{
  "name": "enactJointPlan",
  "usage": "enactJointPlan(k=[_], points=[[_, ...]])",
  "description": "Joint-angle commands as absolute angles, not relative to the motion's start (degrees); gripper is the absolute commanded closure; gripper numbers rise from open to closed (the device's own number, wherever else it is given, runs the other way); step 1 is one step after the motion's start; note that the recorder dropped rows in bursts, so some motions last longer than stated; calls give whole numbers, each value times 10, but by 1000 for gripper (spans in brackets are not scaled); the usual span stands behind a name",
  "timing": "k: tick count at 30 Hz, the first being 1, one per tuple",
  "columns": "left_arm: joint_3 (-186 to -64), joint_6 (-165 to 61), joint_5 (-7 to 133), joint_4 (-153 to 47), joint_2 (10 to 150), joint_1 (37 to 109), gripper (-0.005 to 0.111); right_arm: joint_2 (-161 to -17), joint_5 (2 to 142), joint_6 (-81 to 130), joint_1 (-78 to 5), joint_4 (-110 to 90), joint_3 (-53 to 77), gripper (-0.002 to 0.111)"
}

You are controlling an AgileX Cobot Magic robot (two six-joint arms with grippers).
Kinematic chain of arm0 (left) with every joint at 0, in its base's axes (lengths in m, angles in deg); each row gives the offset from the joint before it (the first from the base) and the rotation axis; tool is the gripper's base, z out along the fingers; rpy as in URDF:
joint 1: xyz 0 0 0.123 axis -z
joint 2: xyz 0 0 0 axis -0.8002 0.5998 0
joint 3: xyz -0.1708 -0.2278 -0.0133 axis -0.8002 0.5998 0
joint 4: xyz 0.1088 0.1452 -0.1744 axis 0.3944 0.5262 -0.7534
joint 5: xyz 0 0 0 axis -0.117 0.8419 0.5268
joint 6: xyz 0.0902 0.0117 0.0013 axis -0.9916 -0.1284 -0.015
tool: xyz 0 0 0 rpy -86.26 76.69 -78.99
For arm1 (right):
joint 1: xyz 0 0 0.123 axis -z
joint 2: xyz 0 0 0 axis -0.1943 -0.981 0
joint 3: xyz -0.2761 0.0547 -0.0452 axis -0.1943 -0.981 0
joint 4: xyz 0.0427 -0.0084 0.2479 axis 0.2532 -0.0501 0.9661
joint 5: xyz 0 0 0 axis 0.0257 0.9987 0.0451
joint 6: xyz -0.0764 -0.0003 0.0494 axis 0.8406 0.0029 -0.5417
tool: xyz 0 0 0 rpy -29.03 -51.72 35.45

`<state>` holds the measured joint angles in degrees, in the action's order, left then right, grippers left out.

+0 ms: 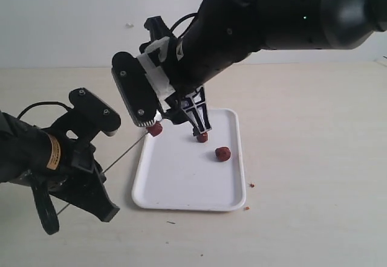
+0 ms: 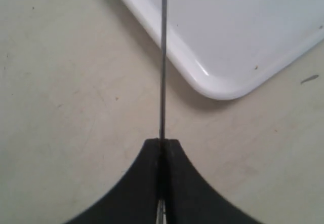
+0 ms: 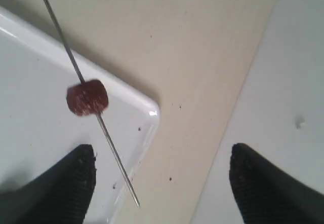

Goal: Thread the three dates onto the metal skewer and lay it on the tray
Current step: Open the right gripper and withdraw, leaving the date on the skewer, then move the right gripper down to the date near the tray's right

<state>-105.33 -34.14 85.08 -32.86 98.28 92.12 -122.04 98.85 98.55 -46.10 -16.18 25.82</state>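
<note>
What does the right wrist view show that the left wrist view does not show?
Only the right wrist view shows one date threaded on the metal skewer, its free tip, and the open right gripper. Only the left wrist view shows the left gripper shut on the skewer. Both show the skewer, a corner of the tray and the table.

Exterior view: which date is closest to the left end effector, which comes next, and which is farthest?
1. Skewered date, over the left corner of the tray, nearest the left end effector.
2. Middle date, mid-tray.
3. Lone date, toward the tray's right side, farthest.
</note>
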Motion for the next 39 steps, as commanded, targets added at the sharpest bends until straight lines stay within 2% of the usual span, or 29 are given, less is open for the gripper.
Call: enactJointPlan(k=[1, 5, 11, 13, 14, 18, 27, 31, 39], points=[[-1057, -343, 875, -326, 982, 924, 107, -1206, 997, 876, -457, -266, 261, 37], [-1057, -342, 887, -326, 982, 924, 107, -1207, 1042, 795, -457, -356, 261, 37], [-1057, -331, 950, -325, 982, 921, 107, -1237, 1034, 735, -414, -359, 261, 37], [-1057, -331, 957, -322, 982, 916, 107, -1257, 1035, 703, -390, -353, 261, 40], [-1057, -331, 970, -314, 982, 915, 107, -1271, 1038, 704, -377, -346, 261, 46], [-1055, -331, 991, -311, 982, 915, 107, -1290, 1042, 709, -360, -343, 267, 47], [-1044, -331, 993, -306, 982, 915, 107, -1348, 1266, 812, -357, -170, 386, 49], [-1042, -327, 993, -310, 982, 915, 107, -1351, 1273, 908, -354, -107, 382, 60], [-1039, -327, 992, -311, 982, 915, 107, -1351, 1284, 965, -349, -85, 381, 61]])
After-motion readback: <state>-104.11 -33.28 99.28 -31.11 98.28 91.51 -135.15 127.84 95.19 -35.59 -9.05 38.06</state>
